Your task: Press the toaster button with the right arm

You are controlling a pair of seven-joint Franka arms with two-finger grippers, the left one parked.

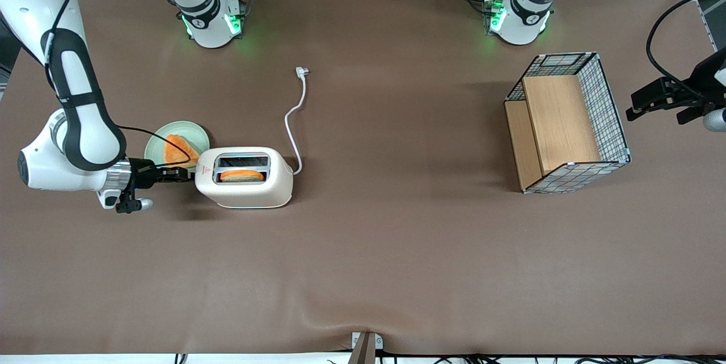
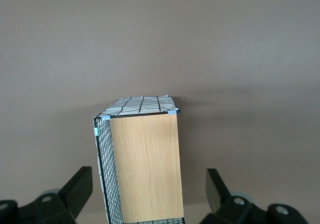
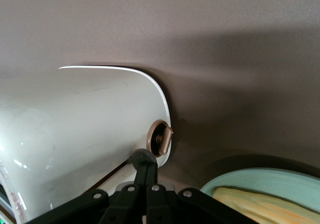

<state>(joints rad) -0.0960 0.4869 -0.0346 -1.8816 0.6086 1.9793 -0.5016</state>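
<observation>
Claw (image 1: 184,174) closed | touching toaster (image 1: 245,177) narrow end | toaster button (image 3: 161,138) just beside

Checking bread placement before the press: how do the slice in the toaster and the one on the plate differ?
The toaster slice stands on edge in a slot of the toaster; the plate slice lies flat on the green plate. Only the first slice's top shows; the second lies exposed. Both are orange-brown. The gripper is at the toaster's end.

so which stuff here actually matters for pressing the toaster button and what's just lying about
Part of the job:
- toaster, a slice in one slot
- right arm's gripper, fingers shut, at the toaster's narrow end by the red logo

Just lying about:
- green plate with bread, beside the toaster
- white cord
- wire basket, toward the parked arm's end
</observation>
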